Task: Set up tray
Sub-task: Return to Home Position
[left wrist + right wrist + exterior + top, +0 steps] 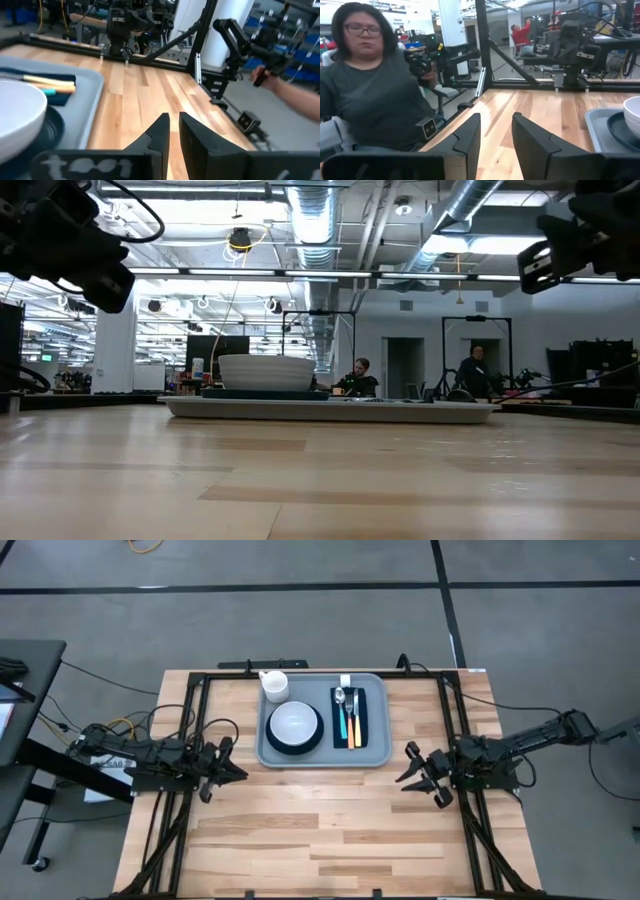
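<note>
The light grey-blue tray (375,755) lies flat on the wooden table, at the middle of its far half. On it a white bowl (295,723) sits in a dark navy plate (296,745). A white cup (275,686) stands in the tray's far left corner. Cutlery (349,718) lies on a navy napkin (364,720) at the tray's right. My left gripper (238,770) hovers at the table's left edge, almost shut, with nothing between its fingers (161,131). My right gripper (407,768) hovers near the right edge, open and empty (496,132). Both point level toward the table's middle.
Black frame rails (190,740) run along the table's left, right and far sides. Bare wood (320,830) stretches between the grippers and toward the near edge. A person (375,85) sits beyond the near side, holding a black handle (265,55).
</note>
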Motion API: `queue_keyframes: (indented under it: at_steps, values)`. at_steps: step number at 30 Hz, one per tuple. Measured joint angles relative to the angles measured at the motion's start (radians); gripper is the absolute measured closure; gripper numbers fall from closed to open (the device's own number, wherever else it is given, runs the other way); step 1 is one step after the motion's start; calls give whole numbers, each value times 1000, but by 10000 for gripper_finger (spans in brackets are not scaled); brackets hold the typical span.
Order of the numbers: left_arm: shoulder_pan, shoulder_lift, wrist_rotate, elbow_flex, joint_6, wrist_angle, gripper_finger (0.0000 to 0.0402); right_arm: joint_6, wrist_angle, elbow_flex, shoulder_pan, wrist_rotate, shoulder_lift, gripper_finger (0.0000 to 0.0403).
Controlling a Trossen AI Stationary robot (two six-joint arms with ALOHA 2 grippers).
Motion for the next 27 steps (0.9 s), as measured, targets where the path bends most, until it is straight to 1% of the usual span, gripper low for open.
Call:
queue_keyframes:
  at_steps: [5,7,12,27]
  values:
    - [0,0,7,0,-106,-1,372,-2,-1,0,7,0,0,301]
    - [0,0,6,0,-126,-2,372,-2,-1,0,7,1,0,301]
    - [0,0,4,0,-99,-3,372,-2,-1,0,7,2,0,301]
    - [0,0,5,0,-112,-4,372,-1,-3,0,7,2,0,301]
